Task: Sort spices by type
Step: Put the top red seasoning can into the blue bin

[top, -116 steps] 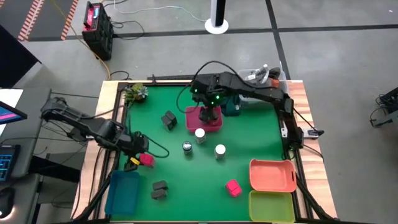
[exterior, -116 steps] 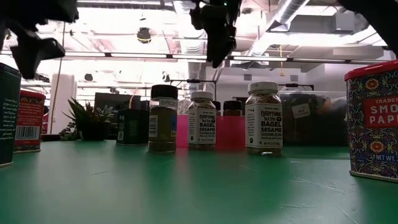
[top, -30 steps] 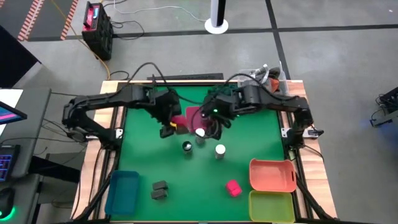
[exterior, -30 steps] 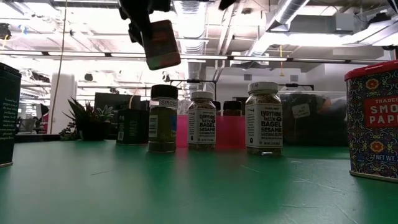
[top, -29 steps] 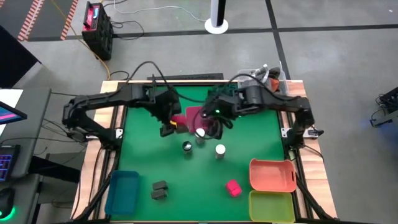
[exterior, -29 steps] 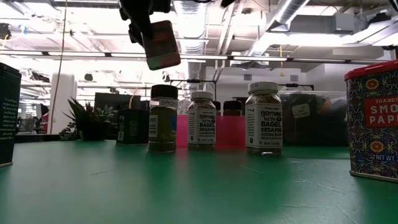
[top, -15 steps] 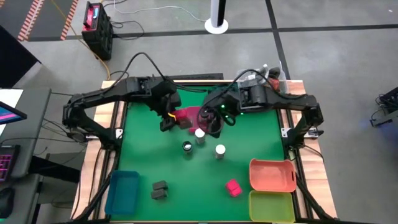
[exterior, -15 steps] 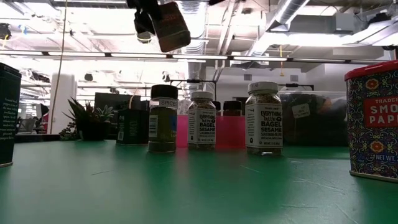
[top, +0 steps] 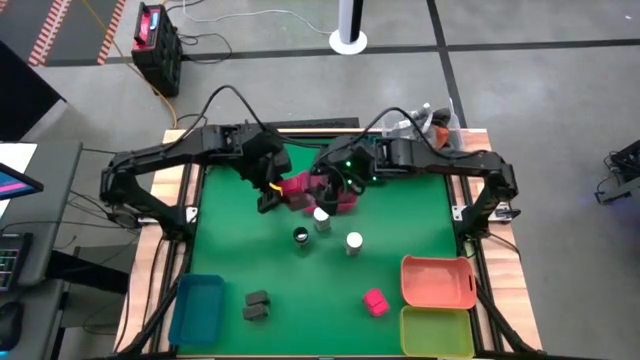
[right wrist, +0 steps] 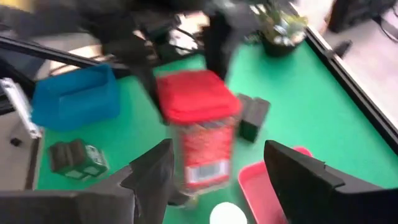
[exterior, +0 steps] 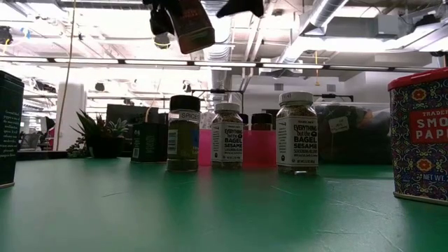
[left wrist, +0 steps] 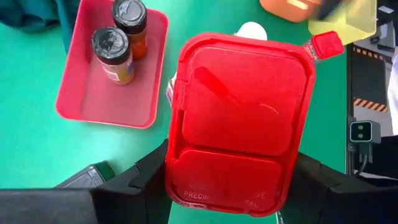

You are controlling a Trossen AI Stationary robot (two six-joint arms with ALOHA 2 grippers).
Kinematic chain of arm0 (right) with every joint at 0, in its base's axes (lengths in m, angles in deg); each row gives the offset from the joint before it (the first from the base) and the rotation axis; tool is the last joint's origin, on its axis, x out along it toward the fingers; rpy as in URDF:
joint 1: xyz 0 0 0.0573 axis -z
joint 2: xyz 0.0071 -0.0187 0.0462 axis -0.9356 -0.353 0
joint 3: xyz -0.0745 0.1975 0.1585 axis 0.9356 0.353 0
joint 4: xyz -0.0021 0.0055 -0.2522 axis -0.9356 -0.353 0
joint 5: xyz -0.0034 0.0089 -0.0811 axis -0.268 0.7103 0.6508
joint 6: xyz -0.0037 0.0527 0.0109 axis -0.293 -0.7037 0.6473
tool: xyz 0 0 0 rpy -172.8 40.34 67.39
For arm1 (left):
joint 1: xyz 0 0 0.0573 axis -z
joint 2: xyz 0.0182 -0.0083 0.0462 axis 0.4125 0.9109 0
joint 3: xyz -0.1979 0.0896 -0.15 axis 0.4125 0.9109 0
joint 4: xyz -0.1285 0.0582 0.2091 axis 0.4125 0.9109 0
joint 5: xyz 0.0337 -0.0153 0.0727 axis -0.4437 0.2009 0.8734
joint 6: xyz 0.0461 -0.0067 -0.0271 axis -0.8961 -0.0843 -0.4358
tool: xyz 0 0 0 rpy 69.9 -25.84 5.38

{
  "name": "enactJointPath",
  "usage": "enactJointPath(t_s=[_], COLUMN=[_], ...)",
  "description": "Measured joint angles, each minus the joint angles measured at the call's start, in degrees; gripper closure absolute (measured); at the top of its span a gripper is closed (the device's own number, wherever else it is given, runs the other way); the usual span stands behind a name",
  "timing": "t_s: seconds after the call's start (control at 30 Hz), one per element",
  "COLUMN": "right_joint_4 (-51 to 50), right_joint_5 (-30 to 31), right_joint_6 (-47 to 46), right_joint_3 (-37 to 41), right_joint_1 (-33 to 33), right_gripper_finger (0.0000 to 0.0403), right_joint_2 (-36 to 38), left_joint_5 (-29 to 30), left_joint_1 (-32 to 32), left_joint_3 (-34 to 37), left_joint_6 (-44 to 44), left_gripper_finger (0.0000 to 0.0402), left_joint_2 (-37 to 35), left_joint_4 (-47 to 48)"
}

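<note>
On the far left of the low view, a dark box (exterior: 10,129) is cut off by the frame edge, with small white print on it that can't be read. Further along, a dark tin (exterior: 148,143) is parked by a potted plant (exterior: 98,137).

Up top, the left gripper (left wrist: 227,186) is clamped on a red-lidded tin (left wrist: 238,122), held in the air above the green table (top: 420,215). "PRECI…" is embossed on the lid and the rest is cut off. The same tin is seen tilted near the top of the low view (exterior: 187,24). In the high view it is held just beside the pink tray (top: 335,200), where two dark brown jars (left wrist: 122,37) are stood side by side.

Mid-table, three jars are lined up in the low view: a dark-capped one (exterior: 184,133) lettered "SPICES", a white-capped one (exterior: 227,134) with "BAGEL" readable, and another white-capped one (exterior: 297,133) marked "EVERYTHING BUT THE BAGEL SESAME".

The right gripper (right wrist: 217,180) is held open, nothing between its fingers, facing the red-lidded tin from close by.

At the right edge, a patterned tin (exterior: 420,136) is labelled "TRADE…" and "SMO… PAP…", cut off by the frame. In the high view the orange tray (top: 437,281) and green tray (top: 437,331) are sat at the near right corner, a pink packet (top: 375,301) just beside them.
</note>
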State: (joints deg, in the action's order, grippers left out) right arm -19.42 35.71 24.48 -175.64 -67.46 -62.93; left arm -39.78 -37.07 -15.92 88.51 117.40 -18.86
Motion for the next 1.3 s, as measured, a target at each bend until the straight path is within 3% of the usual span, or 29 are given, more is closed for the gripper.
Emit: enactJointPath(t_s=[0.23,0.53,0.63,0.8,1.0,1.3], right_joint_4=[-1.2,-1.0,-0.9,-8.7,-21.6,-22.6], right_joint_5=[1.7,1.9,1.9,2.1,8.7,9.6], right_joint_6=[1.9,2.5,2.5,2.5,3.4,3.6], right_joint_3=[-0.1,0.0,0.0,0.0,0.0,0.0], right_joint_1=[-1.6,-1.6,-1.5,-1.4,-0.8,3.4], right_gripper_finger=[0.0127,0.0127,0.0127,0.0127,0.0127,0.0127], right_joint_2=[3.3,2.3,2.1,4.5,6.8,6.8], left_joint_5=[0.3,0.4,0.4,-1.1,-3.3,2.7], left_joint_1=[-1.5,-3.1,-2.2,0.8,10.4,32.8], left_joint_3=[0.0,0.0,0.0,0.0,0.7,12.2], left_joint_6=[0.9,2.7,2.7,4.5,10.0,35.0], left_gripper_finger=[0.0186,0.0186,0.0186,0.0186,0.0186,0.0186], left_joint_2=[-2.9,-6.8,-7.1,-9.8,-16.0,-28.2], left_joint_4=[-1.1,-3.4,-0.2,13.3,27.9,23.5])
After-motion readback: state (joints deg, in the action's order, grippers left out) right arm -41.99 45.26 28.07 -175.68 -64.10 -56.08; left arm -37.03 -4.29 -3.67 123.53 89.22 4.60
